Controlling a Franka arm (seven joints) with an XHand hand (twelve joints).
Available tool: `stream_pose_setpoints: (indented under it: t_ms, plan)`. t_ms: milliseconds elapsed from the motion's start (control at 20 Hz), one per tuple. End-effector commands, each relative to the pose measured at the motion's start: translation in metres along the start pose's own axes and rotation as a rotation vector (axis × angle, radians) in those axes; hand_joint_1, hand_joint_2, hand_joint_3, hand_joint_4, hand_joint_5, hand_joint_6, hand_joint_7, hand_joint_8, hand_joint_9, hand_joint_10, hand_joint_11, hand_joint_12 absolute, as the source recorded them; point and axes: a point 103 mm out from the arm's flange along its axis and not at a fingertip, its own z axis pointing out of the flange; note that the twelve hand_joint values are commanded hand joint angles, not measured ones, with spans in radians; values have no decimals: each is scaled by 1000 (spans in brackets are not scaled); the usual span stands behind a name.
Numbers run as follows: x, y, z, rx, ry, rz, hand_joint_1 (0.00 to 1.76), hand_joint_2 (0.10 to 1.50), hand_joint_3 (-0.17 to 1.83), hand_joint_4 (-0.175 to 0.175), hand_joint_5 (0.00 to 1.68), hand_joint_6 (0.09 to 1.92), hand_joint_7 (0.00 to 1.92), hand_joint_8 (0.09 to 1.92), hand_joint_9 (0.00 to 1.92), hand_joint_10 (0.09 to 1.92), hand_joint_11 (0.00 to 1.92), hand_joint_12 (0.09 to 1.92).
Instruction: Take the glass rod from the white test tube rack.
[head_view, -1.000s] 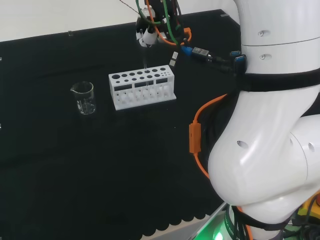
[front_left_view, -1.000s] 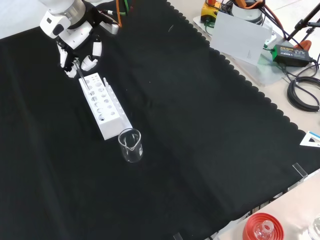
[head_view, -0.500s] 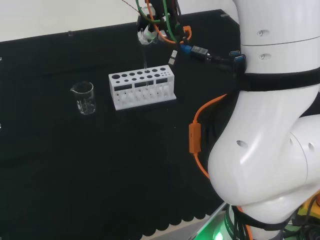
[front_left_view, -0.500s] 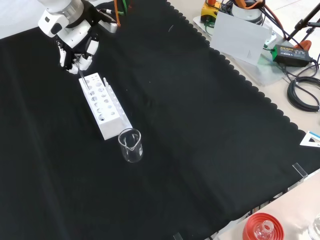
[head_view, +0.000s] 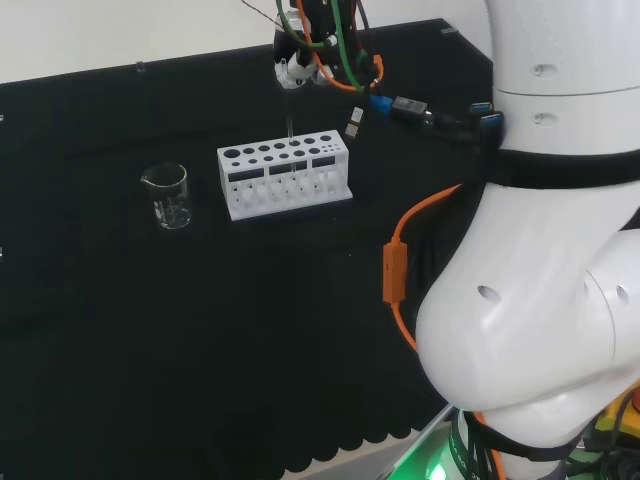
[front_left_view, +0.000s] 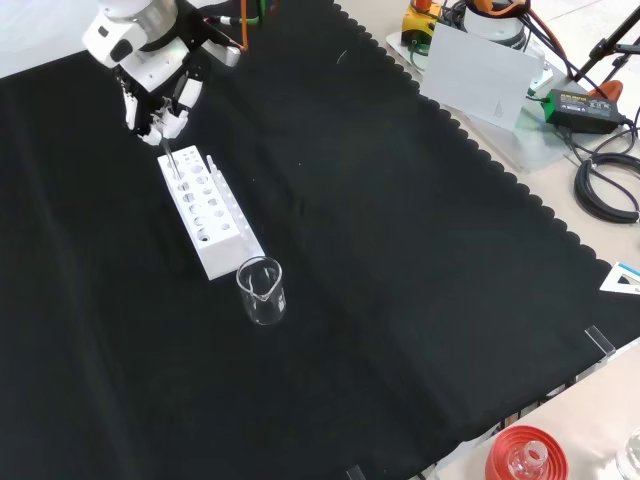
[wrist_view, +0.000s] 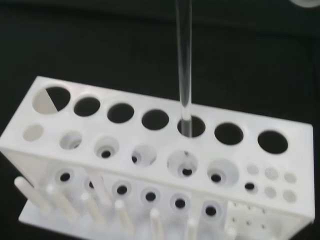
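Because the glass rod (wrist_view: 184, 60) stands almost upright with its lower end down through a hole in the back row of the white test tube rack (wrist_view: 150, 165), the coming move turns on keeping the lift along that long axis. In the front view the robot hand (front_left_view: 160, 95) sits at the upper left of the frame, directly above the rack's far end (front_left_view: 205, 205), its fingers curled in and pinching the rod's top, while the thin rod (front_left_view: 166, 160) runs down from them into the rack. The head view puts the robot hand (head_view: 296, 62) at the top centre, with the rod (head_view: 289, 125) dropping straight to the rack (head_view: 285, 178) below it. A straight upward pull looks called for; any sideways drift could knock the rod against the hole's rim.
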Motion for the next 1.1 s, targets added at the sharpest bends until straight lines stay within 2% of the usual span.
stream_pose_setpoints:
  t_ms: [50,200,250,400,450,500,700,850,1100]
  plan:
    - [4,-11,-16,-141,-47,-56,1194,1146,-175,-175,1088,866,1566,704,1710,540,1641,619]
    - [5,-11,-19,-117,-67,-51,1197,1138,-175,-175,1108,835,1595,677,1743,506,1657,605]
    - [6,-11,-20,-103,-77,-28,1198,1135,-175,-175,1115,823,1601,671,1750,499,1660,603]
    - [12,-11,-26,-115,-73,-20,1202,1128,-175,-175,1131,796,1615,661,1763,486,1665,602]
    - [-4,-20,-25,-129,-86,4,1202,1126,-175,-175,1136,788,1619,657,1768,483,1666,603]
    - [-6,-25,-29,-133,-89,14,1203,1125,-175,-175,1139,783,1622,655,1772,481,1668,603]
    - [17,-27,-48,-160,-80,7,1204,1122,-175,-175,1144,774,1628,652,1781,479,1676,607]
    - [21,-34,-58,-158,-82,9,1204,1121,-175,-175,1147,770,1632,651,1786,477,1680,609]
    - [22,-51,-73,-193,-57,-10,1205,1120,-175,-175,1150,765,1635,651,1792,476,1683,610]
